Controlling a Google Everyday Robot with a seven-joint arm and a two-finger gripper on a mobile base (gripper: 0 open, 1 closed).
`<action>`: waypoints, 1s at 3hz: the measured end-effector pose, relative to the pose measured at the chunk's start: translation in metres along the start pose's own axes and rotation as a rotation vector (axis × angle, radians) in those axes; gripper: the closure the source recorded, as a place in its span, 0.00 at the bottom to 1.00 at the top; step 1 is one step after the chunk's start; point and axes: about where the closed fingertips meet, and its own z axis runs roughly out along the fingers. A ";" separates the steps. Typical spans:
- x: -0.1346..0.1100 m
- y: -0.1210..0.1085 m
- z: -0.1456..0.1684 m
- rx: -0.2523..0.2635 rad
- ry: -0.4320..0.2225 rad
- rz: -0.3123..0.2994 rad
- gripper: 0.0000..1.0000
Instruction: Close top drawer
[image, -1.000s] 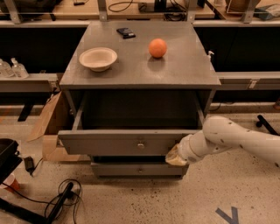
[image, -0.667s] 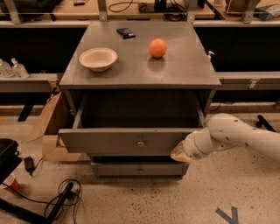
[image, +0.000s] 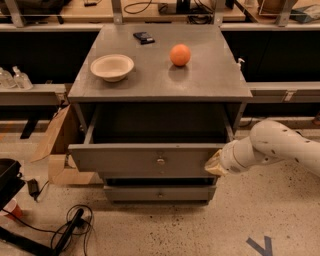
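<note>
The top drawer (image: 145, 159) of the grey cabinet stands pulled out, its wide grey front facing me with a small metal knob (image: 160, 161) at its middle. Its inside is dark and looks empty. My gripper (image: 215, 164), on the white arm coming in from the right, sits against the right end of the drawer front. A narrower grey drawer (image: 159, 192) lies below it, pushed further in.
On the cabinet top (image: 210, 80) sit a beige bowl (image: 112, 66), an orange ball (image: 180, 54) and a small black object (image: 143, 37). A cardboard box (image: 60, 145) leans at the cabinet's left. Cables (image: 65, 230) lie on the floor at lower left. Shelves run behind.
The gripper has shifted slightly up and right along the drawer front's right end. The drawer looks slightly further in than before.
</note>
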 end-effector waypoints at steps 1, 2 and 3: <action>0.000 0.001 0.002 -0.005 0.000 -0.001 0.82; -0.001 0.003 0.004 -0.008 -0.001 -0.002 0.58; -0.001 0.003 0.005 -0.011 -0.001 -0.003 0.35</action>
